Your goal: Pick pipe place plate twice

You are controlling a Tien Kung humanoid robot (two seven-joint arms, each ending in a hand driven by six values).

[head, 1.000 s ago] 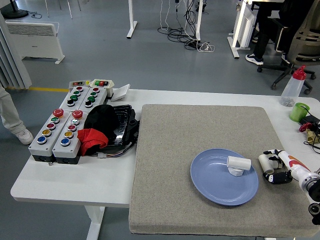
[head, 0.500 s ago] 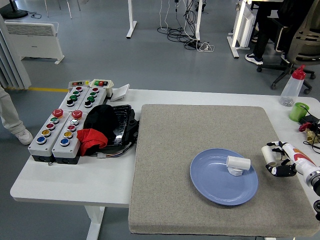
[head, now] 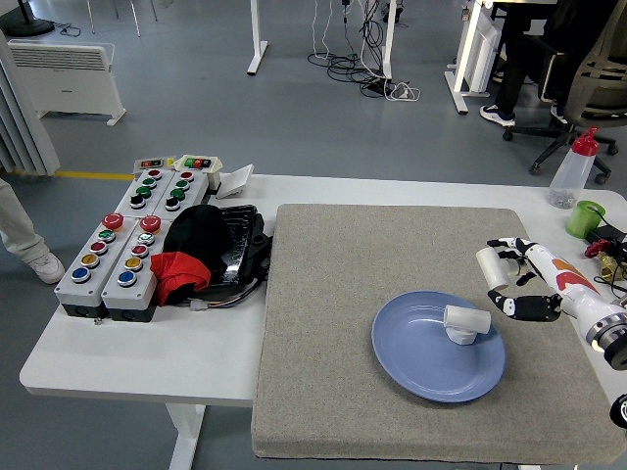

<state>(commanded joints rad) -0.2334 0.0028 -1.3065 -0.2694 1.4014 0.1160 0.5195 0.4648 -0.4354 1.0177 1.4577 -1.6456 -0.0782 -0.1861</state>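
A blue plate lies on the grey mat toward its front right. One white pipe piece rests on the plate's right part. My right hand hovers just right of the plate, above the mat, shut on a second white pipe piece that it holds on its side. The left arm does not show.
Two grey button boxes and a black and red bundle occupy the table's left. A clear bottle with a red cap and a green cup stand at the far right. A person's leg shows at the left edge.
My right hand has lifted the second pipe piece off the mat and carried it up and left, nearer the plate's far right rim. The pipe on the plate has not moved.
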